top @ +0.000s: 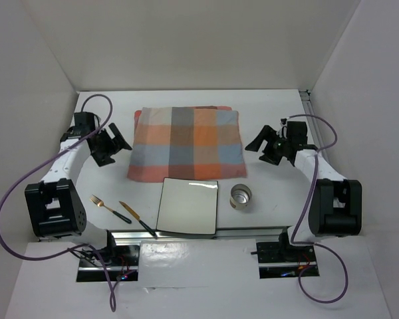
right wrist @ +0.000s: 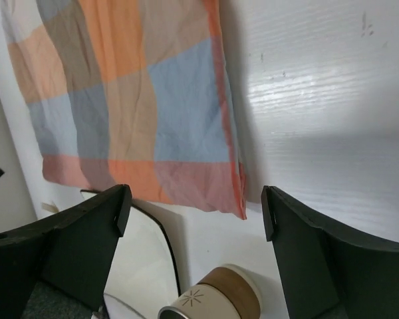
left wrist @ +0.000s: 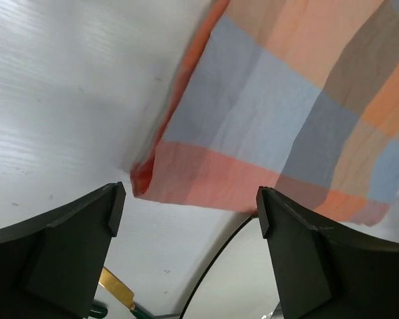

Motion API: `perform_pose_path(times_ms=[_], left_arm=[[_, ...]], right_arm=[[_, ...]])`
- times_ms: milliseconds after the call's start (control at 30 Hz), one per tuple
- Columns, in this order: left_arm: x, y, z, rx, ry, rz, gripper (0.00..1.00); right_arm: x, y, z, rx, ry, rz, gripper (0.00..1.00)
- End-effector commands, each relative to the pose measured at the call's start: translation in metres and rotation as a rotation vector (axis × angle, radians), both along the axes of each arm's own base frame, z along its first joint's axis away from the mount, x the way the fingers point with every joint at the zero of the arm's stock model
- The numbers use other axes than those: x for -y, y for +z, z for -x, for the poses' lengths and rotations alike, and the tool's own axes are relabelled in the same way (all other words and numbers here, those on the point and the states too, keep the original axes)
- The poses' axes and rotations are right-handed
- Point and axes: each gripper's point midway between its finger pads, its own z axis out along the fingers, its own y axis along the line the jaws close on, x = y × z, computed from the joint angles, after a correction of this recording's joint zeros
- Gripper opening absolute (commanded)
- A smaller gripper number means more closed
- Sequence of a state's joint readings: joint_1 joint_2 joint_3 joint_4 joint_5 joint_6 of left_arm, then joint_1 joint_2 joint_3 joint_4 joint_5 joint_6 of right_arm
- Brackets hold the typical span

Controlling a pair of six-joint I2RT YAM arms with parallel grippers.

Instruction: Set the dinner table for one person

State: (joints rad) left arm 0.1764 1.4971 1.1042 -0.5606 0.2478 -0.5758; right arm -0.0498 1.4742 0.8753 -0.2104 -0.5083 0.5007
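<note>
Here, nearest the arm bases, the square white plate (top: 188,206) sits on the dinner table (top: 120,183) with its near edge right at the table's front aluminium rail (top: 246,231). The matte white tabletop runs under the plate and on past it to both side walls and the back wall. Just left of the plate lies a knife (top: 136,218) with a gold blade and a dark green handle, the handle end pointing at the plate's near left corner. A gold fork (top: 110,209) lies further left of the plate, beyond the knife and apart from it. Right of the plate, near but not touching it, is a small metal cup (top: 241,196) with a brown band, its open mouth showing to the top camera. Further from the bases, the left gripper (left wrist: 189,203) hangs out past the plate's far left corner, its jaws spread wide with nothing between them. The right gripper (right wrist: 196,203) hangs past the plate's far right side, above the cup, also spread wide and holding nothing. Behind the plate lies the orange, blue and grey checked cloth (top: 187,143), spread flat, its near edge coming up to the plate's far edge; whether the two overlap I cannot tell
</note>
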Motion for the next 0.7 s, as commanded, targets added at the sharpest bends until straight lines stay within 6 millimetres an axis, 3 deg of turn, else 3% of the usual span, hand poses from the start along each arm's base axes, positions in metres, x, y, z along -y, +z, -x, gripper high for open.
perform_pose_path(times_ms=[0, 67, 100, 167, 200, 233, 267, 300, 333, 367, 400, 467, 667], left_arm=[[-0.018, 0.059, -0.023, 0.163, 0.03, -0.102, 1.0], [-0.02, 0.073, -0.033, 0.198, 0.022, -0.115, 1.0], [-0.018, 0.076, -0.038, 0.214, 0.009, -0.101, 1.0], [-0.009, 0.08, -0.048, 0.222, -0.02, -0.085, 0.84], [-0.004, 0.07, -0.056, 0.203, -0.039, -0.073, 0.73], [0.001, 0.065, -0.06, 0.191, -0.051, -0.07, 0.54], [0.013, 0.061, -0.064, 0.182, -0.083, -0.065, 0.26], [0.019, 0.059, -0.069, 0.179, -0.099, -0.063, 0.12], [0.025, 0.042, -0.071, 0.13, -0.114, -0.056, 0.0], [0.029, 0.033, -0.072, 0.108, -0.123, -0.06, 0.0], [0.037, 0.029, -0.075, 0.099, -0.143, -0.057, 0.0], [0.035, 0.006, -0.074, 0.025, -0.134, -0.084, 0.0], [0.043, -0.039, -0.06, -0.087, -0.154, -0.11, 0.0]], right_arm=[[0.023, 0.028, -0.004, 0.08, -0.111, 0.098, 0.92], [0.029, 0.037, -0.008, 0.103, -0.147, 0.119, 0.92], [0.029, 0.041, -0.01, 0.114, -0.147, 0.118, 0.87], [0.023, 0.045, -0.018, 0.138, -0.122, 0.115, 0.77], [0.011, 0.055, -0.025, 0.167, -0.08, 0.122, 0.7], [0.004, 0.053, -0.029, 0.164, -0.057, 0.138, 0.48], [-0.005, 0.038, -0.033, 0.119, -0.019, 0.149, 0.4], [-0.014, 0.035, -0.038, 0.113, 0.019, 0.163, 0.3], [-0.032, 0.043, -0.046, 0.135, 0.065, 0.173, 0.23], [-0.039, 0.037, -0.048, 0.118, 0.093, 0.182, 0.18], [-0.048, 0.022, -0.052, 0.08, 0.12, 0.178, 0.07], [-0.061, 0.014, -0.053, 0.056, 0.158, 0.165, 0.0], [-0.077, -0.038, -0.041, -0.077, 0.191, 0.144, 0.0]])
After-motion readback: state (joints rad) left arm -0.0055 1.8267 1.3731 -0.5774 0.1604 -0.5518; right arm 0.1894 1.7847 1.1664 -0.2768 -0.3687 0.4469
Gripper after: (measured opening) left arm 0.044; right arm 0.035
